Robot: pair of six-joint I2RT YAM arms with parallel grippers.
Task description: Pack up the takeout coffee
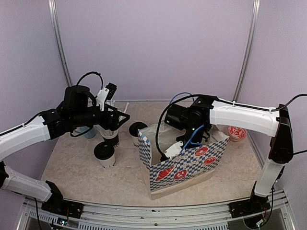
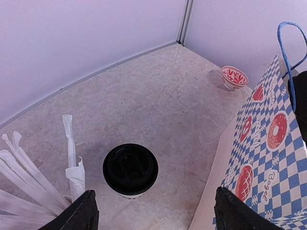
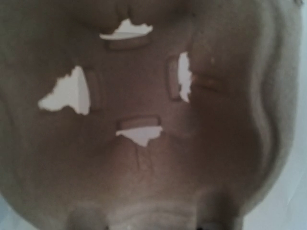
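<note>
Script "Bagel" on a white square of the blue-checked paper bag (image 2: pixel 268 158) (other lettering there illegible)

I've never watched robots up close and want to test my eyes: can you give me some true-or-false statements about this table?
1. Both lidded cups stand on the table, outside the checkered bag. True.
2. The left gripper is clamped on a cup. False: it is spread open and holds nothing.
3. The right gripper reaches down into the bag. True.
4. The red-patterned bowl sits inside the bag. False: it stands on the table beyond the bag.
</note>
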